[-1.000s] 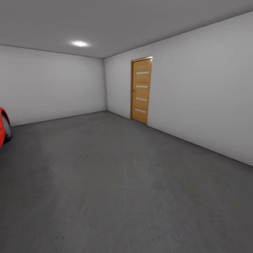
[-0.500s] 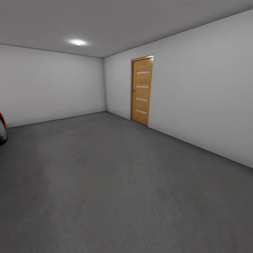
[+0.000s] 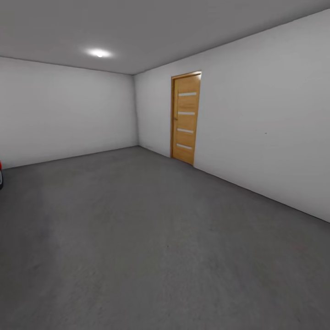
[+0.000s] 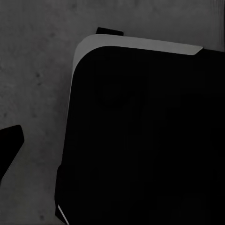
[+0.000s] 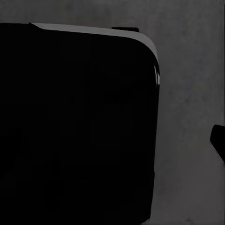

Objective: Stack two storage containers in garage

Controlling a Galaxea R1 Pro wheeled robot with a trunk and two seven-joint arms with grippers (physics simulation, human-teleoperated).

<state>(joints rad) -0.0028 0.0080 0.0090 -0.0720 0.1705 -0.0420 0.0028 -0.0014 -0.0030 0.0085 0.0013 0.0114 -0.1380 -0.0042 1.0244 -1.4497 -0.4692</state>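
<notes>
I am in the garage, and the two storage containers are out of view. The dark grey mottled floor (image 3: 137, 238) spreads bare ahead of me in the head view. Both wrist views look down at this floor past my black base (image 4: 140, 140) (image 5: 75, 131). A dark fingertip (image 4: 9, 143) of my left gripper pokes in at the picture's edge, far from the middle. A dark fingertip (image 5: 219, 140) of my right gripper does the same. Nothing is held between the fingers.
A wooden side door (image 3: 185, 117) stands shut in the white wall on the right. A sliver of the red car (image 3: 1, 176) shows at the far left edge. White-grey walls close the room at the back and right, under a ceiling light (image 3: 98, 53).
The head view has moved a little forward. The red car has slid almost out of the left edge and the door looks slightly larger.
</notes>
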